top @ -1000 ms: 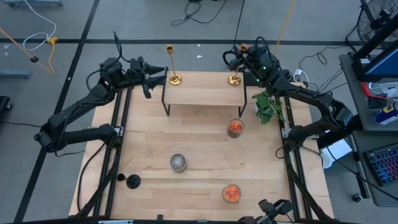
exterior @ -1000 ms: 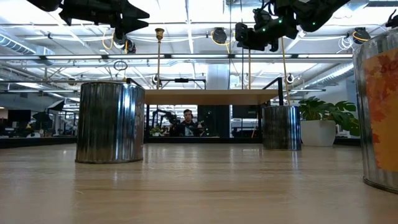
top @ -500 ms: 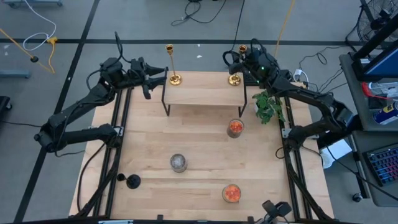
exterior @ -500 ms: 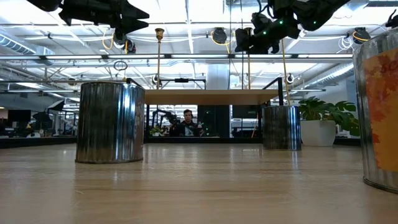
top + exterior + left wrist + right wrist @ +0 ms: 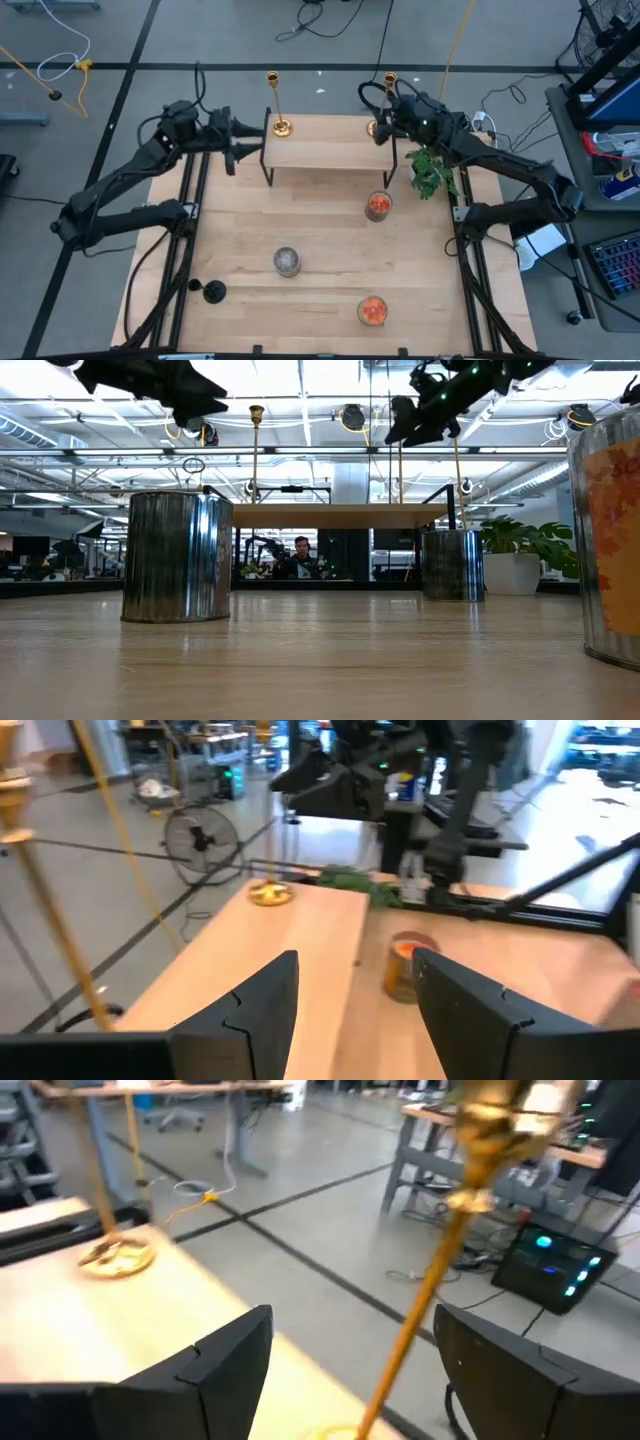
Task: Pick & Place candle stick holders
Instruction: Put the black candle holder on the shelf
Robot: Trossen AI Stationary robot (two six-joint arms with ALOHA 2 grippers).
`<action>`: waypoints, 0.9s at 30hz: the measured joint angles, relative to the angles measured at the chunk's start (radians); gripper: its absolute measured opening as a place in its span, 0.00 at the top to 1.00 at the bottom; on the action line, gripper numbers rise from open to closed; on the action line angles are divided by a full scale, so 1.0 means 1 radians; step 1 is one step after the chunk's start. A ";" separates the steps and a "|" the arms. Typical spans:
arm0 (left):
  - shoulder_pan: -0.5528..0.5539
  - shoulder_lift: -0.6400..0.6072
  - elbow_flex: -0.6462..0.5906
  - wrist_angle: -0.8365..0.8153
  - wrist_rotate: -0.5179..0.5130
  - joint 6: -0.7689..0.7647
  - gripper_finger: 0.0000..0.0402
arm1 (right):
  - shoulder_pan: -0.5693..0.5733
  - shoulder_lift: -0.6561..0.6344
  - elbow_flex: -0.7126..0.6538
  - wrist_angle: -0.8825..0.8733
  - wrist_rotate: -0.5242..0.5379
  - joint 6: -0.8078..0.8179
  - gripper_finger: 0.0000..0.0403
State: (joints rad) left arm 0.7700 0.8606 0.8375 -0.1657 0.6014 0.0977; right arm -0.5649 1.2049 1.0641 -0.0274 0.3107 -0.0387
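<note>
Currently two tall slender gold candlesticks stand on the raised wooden shelf (image 5: 325,150) at upper centre: one (image 5: 279,102) at its left rear corner, one (image 5: 385,100) at its right rear corner; right gripper (image 5: 383,112) spread around the right one's stem, not pinching; left gripper (image 5: 247,140) also spread, holding nothing, just left of the shelf; orange glass cup (image 5: 378,205), grey cup (image 5: 287,262), second orange cup (image 5: 372,310) on the table (image 5: 240,220); black candlestick (image 5: 211,291) lower left.
</note>
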 joint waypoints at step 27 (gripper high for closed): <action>-0.759 -0.189 0.000 -0.766 -0.500 -0.163 0.50 | 0.398 -0.083 -0.149 0.059 -0.002 0.053 0.31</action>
State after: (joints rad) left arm 0.0113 0.6717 0.8375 -0.9318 0.1012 -0.0650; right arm -0.1671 1.1217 0.9147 0.0312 0.3088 0.0141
